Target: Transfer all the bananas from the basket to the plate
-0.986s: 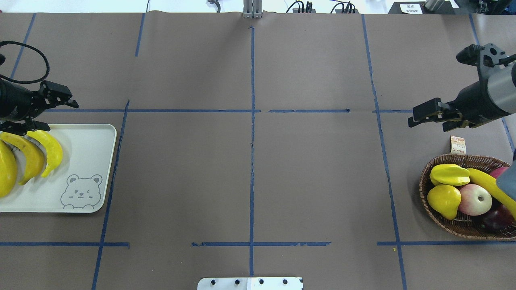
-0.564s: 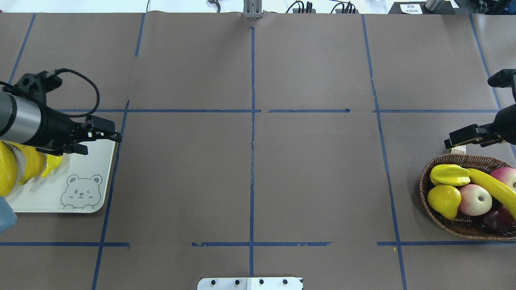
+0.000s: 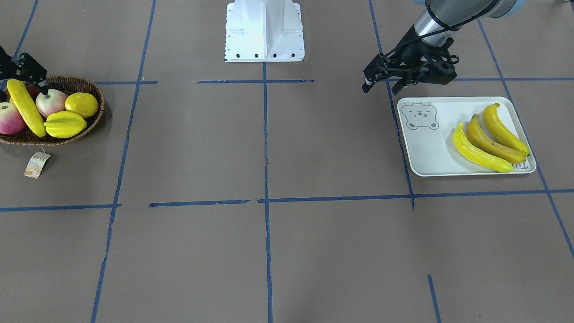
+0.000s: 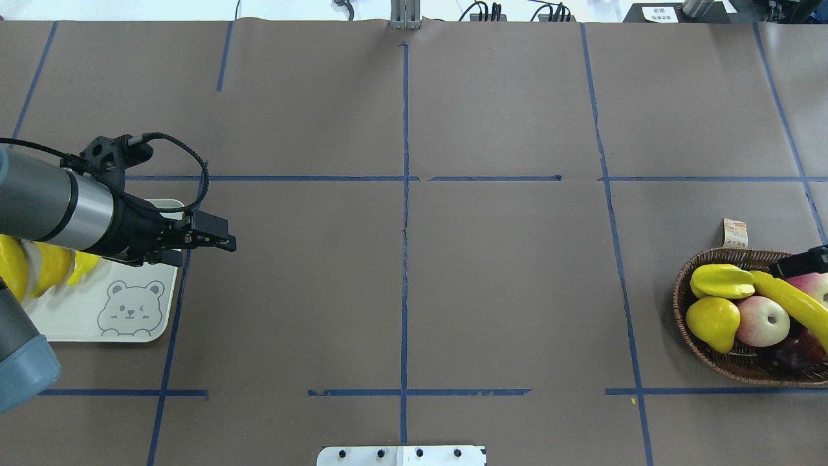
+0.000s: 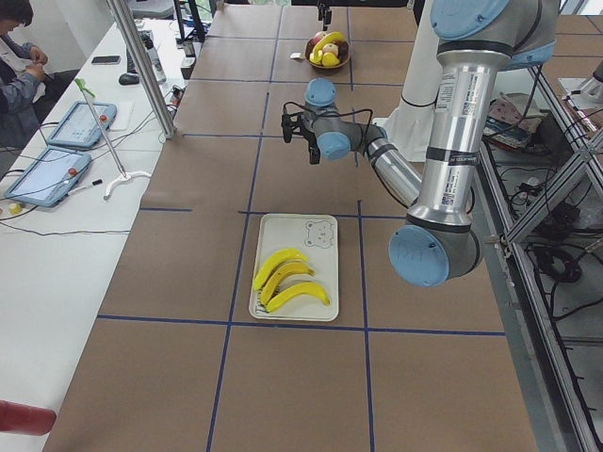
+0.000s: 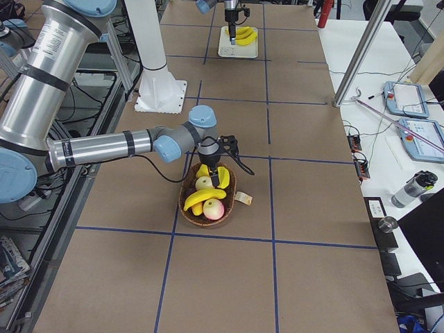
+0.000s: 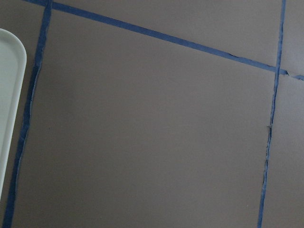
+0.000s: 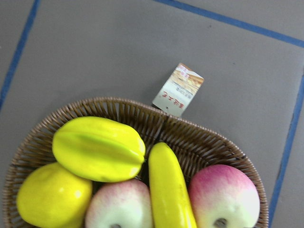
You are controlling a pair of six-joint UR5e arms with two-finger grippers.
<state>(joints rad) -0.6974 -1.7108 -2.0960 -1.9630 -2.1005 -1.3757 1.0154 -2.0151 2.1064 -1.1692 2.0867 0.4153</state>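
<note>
Three bananas [image 3: 491, 142] lie side by side on the plate [image 3: 428, 150], a pale tray with a bear face; the middle one is darker. They are partly hidden under my left arm in the overhead view. A fourth banana [image 3: 26, 106] lies in the wicker basket [image 3: 97, 117], also seen in the right wrist view [image 8: 170, 190]. My left gripper [image 3: 380, 87] is open and empty, just off the plate's corner toward the table's middle. My right gripper [image 3: 27, 78] looks open and hovers over the basket at the banana's end [image 4: 786, 299].
The basket also holds a starfruit [image 3: 65, 124], a lemon [image 3: 81, 104], two pink apples [image 3: 50, 102] and a dark red fruit [image 4: 799, 349]. A paper tag [image 3: 36, 164] hangs outside the basket. Blue tape lines cross the brown table. The robot base [image 3: 264, 31] stands midway along the table's edge.
My left gripper has moved off the plate toward the table's middle, empty. My right gripper has moved from the far side of the basket to over the basket's banana.
</note>
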